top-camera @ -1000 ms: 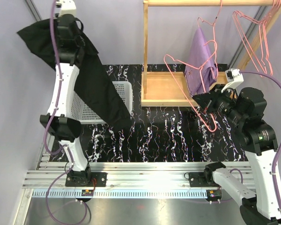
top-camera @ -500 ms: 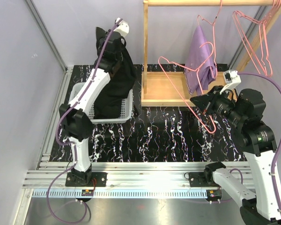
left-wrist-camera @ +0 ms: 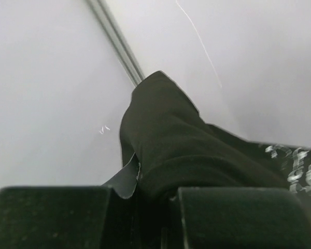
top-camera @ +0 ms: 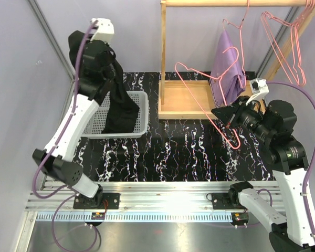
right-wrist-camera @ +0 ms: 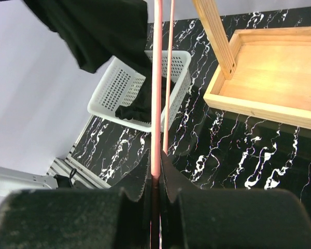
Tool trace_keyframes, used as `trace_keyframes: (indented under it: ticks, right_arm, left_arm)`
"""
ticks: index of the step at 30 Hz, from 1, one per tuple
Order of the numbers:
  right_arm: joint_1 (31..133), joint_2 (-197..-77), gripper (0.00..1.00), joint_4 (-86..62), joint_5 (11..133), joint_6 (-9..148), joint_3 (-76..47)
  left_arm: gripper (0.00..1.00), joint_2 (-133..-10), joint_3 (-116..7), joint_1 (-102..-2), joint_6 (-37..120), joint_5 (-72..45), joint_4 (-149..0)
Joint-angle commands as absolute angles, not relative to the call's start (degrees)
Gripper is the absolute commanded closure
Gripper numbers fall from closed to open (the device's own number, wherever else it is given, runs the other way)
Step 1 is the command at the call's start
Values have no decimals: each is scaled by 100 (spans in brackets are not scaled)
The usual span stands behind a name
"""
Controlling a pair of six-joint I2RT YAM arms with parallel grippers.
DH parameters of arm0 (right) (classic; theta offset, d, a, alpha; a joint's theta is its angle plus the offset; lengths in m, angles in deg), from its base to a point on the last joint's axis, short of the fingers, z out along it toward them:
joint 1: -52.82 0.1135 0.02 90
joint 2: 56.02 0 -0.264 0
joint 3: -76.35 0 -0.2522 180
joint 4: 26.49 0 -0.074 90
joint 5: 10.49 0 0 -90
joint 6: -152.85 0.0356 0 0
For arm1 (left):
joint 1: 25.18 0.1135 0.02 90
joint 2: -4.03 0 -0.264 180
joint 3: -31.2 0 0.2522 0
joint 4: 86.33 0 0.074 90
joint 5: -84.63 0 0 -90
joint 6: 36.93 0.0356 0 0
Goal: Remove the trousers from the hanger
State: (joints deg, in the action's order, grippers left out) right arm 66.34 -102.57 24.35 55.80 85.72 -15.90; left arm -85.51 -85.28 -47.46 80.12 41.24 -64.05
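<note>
My left gripper (top-camera: 113, 73) is raised over the white basket (top-camera: 97, 119) and shut on the black trousers (top-camera: 121, 107), which hang from it with their lower end in the basket. The left wrist view shows the black cloth (left-wrist-camera: 186, 150) bunched between the pads. My right gripper (top-camera: 226, 116) is shut on a bare pink wire hanger (top-camera: 199, 76), seen as a pink rod (right-wrist-camera: 156, 93) between its pads. The purple trousers (top-camera: 227, 65) hang on another pink hanger from the wooden rack (top-camera: 184, 100).
The rack's wooden tray (top-camera: 181, 105) stands at the back centre. More bare pink hangers (top-camera: 283, 42) hang from its top rail (top-camera: 231, 2) at the right. The basket also shows in the right wrist view (right-wrist-camera: 124, 88). Grey walls close in on the left.
My left arm swung the black trousers from high at the left over to the basket, and their lower end now lies in it. The right gripper kept hold of the bare hanger, nearly still.
</note>
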Motion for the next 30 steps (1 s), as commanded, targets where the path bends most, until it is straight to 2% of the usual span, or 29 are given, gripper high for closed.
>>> trace_keyframes:
  ticks: [1, 8, 13, 17, 24, 30]
  right_arm:
    - [6671, -10208, 100, 2023, 5472, 8658, -1642]
    - [6671, -10217, 100, 2023, 5428, 8711, -1729]
    - [6680, -10182, 100, 2119, 5472, 8658, -1738]
    - [6671, -10208, 100, 2102, 5499, 8649, -1773]
    - [6671, -10261, 100, 1996, 5420, 8684, -1809]
    - [6662, -10305, 100, 1935, 5376, 8719, -1791]
  left_arm:
    - [100, -7904, -8610, -4768, 6646, 4393, -6440]
    - [100, -7788, -8250, -4961, 4591, 5412, -5325]
    - [100, -7700, -7801, -5022, 3718, 5527, -5060]
    - [100, -7639, -7687, -5172, 3147, 6046, -4752]
    - [100, -7499, -7537, -5163, 2592, 6660, -4023]
    - [100, -7068, -7389, -4988, 3415, 7065, -4240]
